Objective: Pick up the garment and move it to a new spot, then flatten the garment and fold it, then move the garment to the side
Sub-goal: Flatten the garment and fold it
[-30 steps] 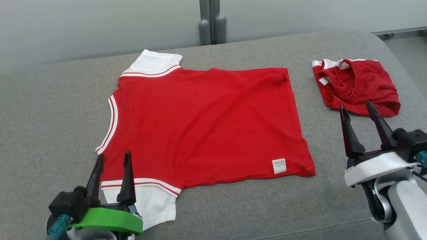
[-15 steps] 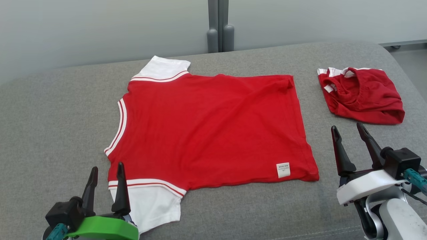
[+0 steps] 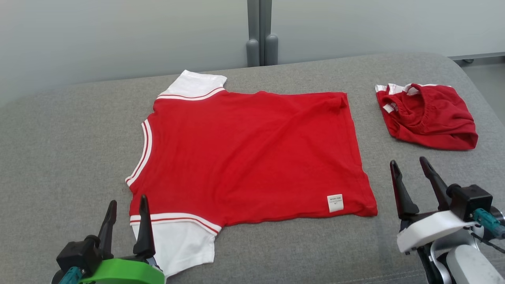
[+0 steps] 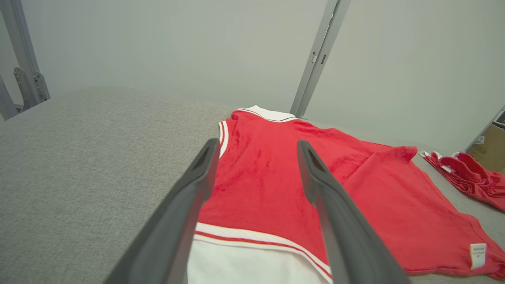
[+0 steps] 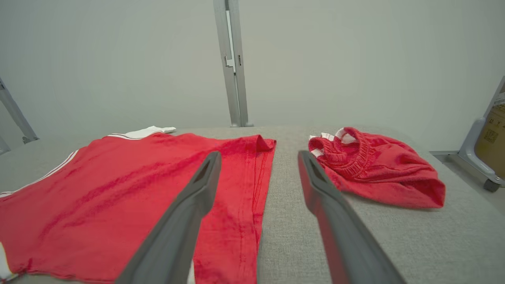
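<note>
The garment (image 3: 252, 157) is a red T-shirt with white sleeves, spread flat on the grey cushion (image 3: 59, 138), neck to the left and hem to the right. My left gripper (image 3: 128, 199) stands open at the near left, its right finger over the near white sleeve (image 3: 177, 240). In the left wrist view the left gripper (image 4: 257, 142) looks along the garment (image 4: 276, 177). My right gripper (image 3: 407, 160) stands open off the hem's near right corner, holding nothing. In the right wrist view the right gripper (image 5: 258, 154) frames the bare strip beside the garment (image 5: 118, 197).
A crumpled pair of red shorts (image 3: 428, 116) lies at the far right, beyond my right gripper; the right wrist view shows the shorts (image 5: 375, 169) too. A grey post (image 3: 260, 31) rises behind the cushion. A cardboard box (image 5: 493, 130) stands off the cushion's right edge.
The head camera has shifted, so the whole picture slid down and right. Both open grippers have barely moved.
</note>
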